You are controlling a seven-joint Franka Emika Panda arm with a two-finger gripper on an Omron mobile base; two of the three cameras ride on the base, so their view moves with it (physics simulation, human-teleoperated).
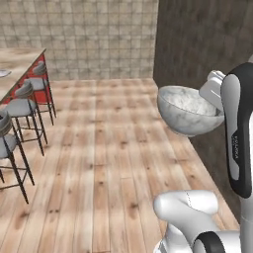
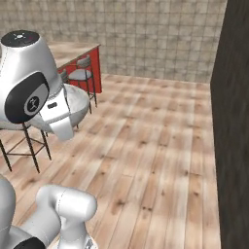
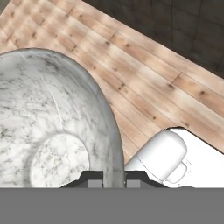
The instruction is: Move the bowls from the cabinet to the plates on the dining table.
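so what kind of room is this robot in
Most likely a home kitchen or dining area: a wood-topped counter with red fronts, grey-seated bar stools along it, a tiled back wall, and a marbled bowl carried in the jaws.

Small dark lettering runs along the arm's white link (image 1: 235,148), too blurred to read.

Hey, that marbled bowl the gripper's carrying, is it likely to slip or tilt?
The bowl looks rigid and probably heavy if it is stone. The gripper pinches only one spot on its rim, so its weight hangs off to one side and it may tilt. Its smooth wall could slip under jolts.
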